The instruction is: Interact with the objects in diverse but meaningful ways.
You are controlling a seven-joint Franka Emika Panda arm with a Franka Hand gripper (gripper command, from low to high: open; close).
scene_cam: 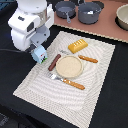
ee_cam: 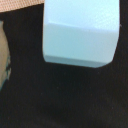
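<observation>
A pale blue-white carton [scene_cam: 39,55] stands at the edge of the striped placemat [scene_cam: 35,82], on the exterior view's left. My gripper [scene_cam: 36,48] hangs directly over it, and its fingers are out of sight. In the wrist view the carton [ee_cam: 80,32] fills the upper middle of the picture, very close, and no fingers show. On the mat lie a golden bread loaf [scene_cam: 77,46] and a thin red-brown sausage [scene_cam: 54,62]. A grey saucepan [scene_cam: 65,9] sits at the back.
A tan plate [scene_cam: 69,66] sits mid-mat, flanked by two orange-handled utensils [scene_cam: 67,81] [scene_cam: 86,58]. A second dark pot [scene_cam: 89,12] and a pale bowl [scene_cam: 123,17] stand on the wooden surface behind. Black cloth surrounds the mat.
</observation>
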